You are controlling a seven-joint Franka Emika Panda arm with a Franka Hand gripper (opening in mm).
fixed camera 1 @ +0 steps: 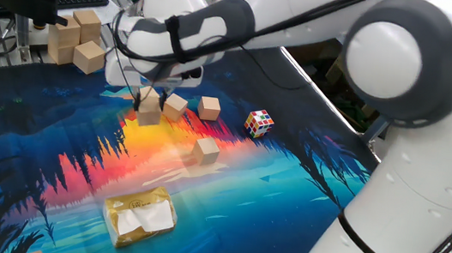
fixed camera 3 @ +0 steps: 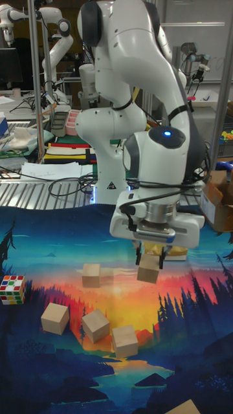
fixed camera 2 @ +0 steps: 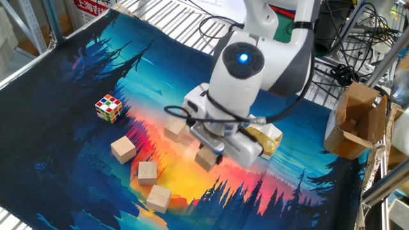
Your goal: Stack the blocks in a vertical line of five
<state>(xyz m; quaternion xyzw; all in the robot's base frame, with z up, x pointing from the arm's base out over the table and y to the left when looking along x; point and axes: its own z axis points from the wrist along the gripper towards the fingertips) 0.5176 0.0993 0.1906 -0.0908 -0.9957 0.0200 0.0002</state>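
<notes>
My gripper is shut on one small tan block and holds it well above the mat. Several more blocks lie on the mat. One block sits alone nearer the arm's base. Three others form a loose row at the mat's front edge in the other fixed view, and show in the tall fixed view as blocks. No block on the mat stands on another.
A multicoloured puzzle cube lies beside the row. A yellow packet lies behind the gripper. Larger pale wooden blocks sit off the mat's corner. A cardboard box stands at the right.
</notes>
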